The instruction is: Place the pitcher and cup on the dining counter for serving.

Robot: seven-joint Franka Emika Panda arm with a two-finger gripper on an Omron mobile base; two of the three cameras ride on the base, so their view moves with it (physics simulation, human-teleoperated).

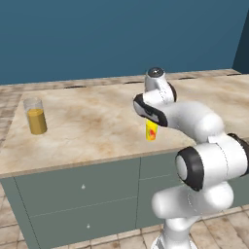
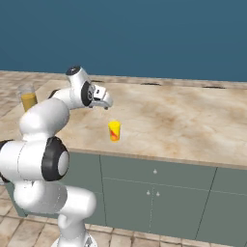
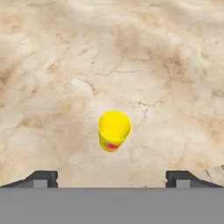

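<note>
The small yellow cup [image 3: 113, 130] is seen upright on the dining counter [image 1: 97, 121], below the spread, empty gripper [image 3: 112, 177]. It is judged light, rigid, best pinched across its sides.

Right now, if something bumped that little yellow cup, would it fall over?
Probably. The yellow cup looks small and likely light, standing upright and alone on the dining counter. It seems narrower at the base, so a nudge could tip it, and it would then likely roll.
</note>
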